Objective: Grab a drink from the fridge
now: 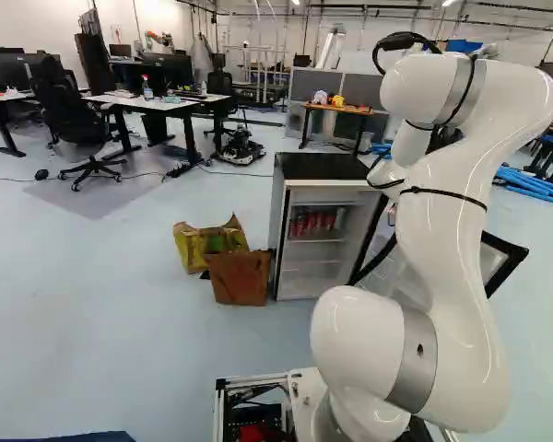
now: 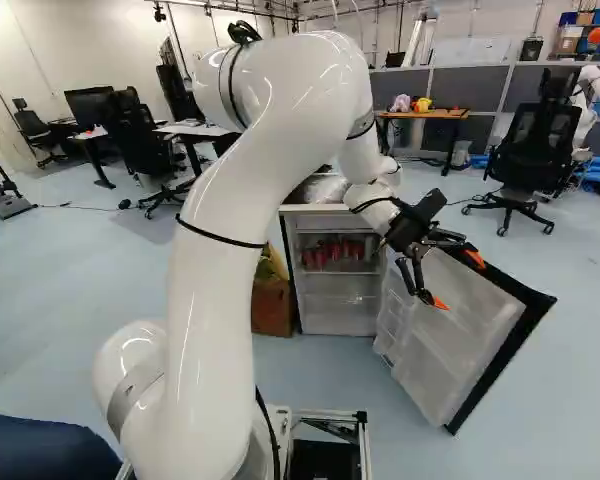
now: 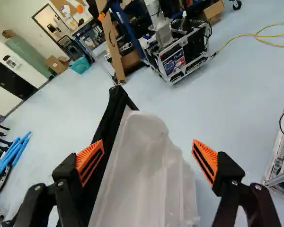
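Nearest, before the fridge (image 2: 289, 260), the white arm (image 2: 235, 215) rises and reaches over toward the fridge's right side, as seen from the base. There the black gripper (image 2: 458, 281) tilts downward above the fridge's open door (image 2: 460, 335), its two fingers spread wide with nothing clamped between them; the wrist view shows the door's white inner side ahead of the gap. Whether either finger touches the door cannot be told. The drinks, red cans (image 2: 332, 253), stand inside the fridge on an upper shelf. Against or just beside the fridge's left side sit a brown bag (image 1: 240, 279) and a yellow-green bag (image 1: 195, 250). Well behind the fridge stands a wooden-topped table (image 2: 435, 114) bearing small colourful toys (image 2: 401, 103).
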You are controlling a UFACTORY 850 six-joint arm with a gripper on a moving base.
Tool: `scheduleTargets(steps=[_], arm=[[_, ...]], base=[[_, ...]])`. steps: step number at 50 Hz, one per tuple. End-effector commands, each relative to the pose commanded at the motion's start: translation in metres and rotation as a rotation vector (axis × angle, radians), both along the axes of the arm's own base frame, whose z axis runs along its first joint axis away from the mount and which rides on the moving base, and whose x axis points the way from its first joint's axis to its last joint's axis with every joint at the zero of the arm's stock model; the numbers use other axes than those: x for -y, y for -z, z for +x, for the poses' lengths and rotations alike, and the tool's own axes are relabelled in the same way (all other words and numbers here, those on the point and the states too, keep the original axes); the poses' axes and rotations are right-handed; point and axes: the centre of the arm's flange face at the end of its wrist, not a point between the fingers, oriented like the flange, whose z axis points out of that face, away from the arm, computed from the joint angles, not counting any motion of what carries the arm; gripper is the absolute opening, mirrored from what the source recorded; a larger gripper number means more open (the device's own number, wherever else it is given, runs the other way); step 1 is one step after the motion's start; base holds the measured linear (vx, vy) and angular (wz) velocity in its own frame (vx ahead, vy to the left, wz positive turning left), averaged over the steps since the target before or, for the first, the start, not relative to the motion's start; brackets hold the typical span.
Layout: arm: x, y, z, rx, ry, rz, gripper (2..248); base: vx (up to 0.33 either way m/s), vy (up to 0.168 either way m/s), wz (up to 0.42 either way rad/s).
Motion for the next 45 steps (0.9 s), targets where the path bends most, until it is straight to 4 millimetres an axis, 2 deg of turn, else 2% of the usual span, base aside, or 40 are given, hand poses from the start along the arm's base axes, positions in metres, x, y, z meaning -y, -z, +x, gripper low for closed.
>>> scheduleTargets(steps=[15, 45], arm=[[-0.001, -0.001, -0.001, -0.01, -0.077, -0.008, 247], [-0.034, -0.007, -0.03, -0.11, -0.393, -0.029, 247]], base=[[0.0, 0.0, 0.0], [0.0, 0.0, 0.0]])
